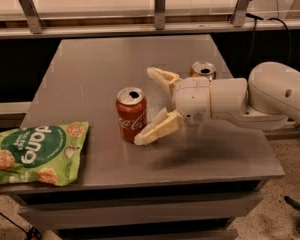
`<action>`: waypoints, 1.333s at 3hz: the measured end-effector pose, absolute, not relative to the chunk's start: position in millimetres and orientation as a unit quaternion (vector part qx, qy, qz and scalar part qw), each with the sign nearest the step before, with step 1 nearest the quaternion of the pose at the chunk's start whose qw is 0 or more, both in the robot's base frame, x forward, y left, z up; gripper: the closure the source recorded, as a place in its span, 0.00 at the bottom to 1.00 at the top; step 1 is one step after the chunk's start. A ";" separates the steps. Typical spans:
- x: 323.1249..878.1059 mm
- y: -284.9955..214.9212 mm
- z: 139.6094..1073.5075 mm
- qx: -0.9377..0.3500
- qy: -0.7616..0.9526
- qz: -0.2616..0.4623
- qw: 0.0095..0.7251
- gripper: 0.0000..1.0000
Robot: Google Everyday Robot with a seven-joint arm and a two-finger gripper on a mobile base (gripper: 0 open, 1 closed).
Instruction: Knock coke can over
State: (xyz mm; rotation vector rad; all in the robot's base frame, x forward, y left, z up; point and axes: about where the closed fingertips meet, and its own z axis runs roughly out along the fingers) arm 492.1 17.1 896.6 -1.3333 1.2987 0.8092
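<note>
The red coke can (131, 114) stands upright near the middle front of the grey metal table (90, 74). My gripper (149, 106) reaches in from the right, just to the can's right. Its two cream fingers are spread open, one finger (160, 78) behind and above the can's right side, the other (156, 130) low and close to the can's base. Nothing is held. The white arm (250, 101) stretches off to the right edge.
A gold-brown soda can (203, 70) stands behind the gripper's wrist, partly hidden by it. A green snack bag (36, 153) lies at the table's front left corner. A rail with metal posts (160, 9) runs behind the table.
</note>
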 end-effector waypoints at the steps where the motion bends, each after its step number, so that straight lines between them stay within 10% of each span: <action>1: 481.0 22.4 888.4 -0.550 0.550 0.354 0.519 0.00; 4: 485.9 19.7 864.1 -0.536 0.558 0.341 0.533 0.00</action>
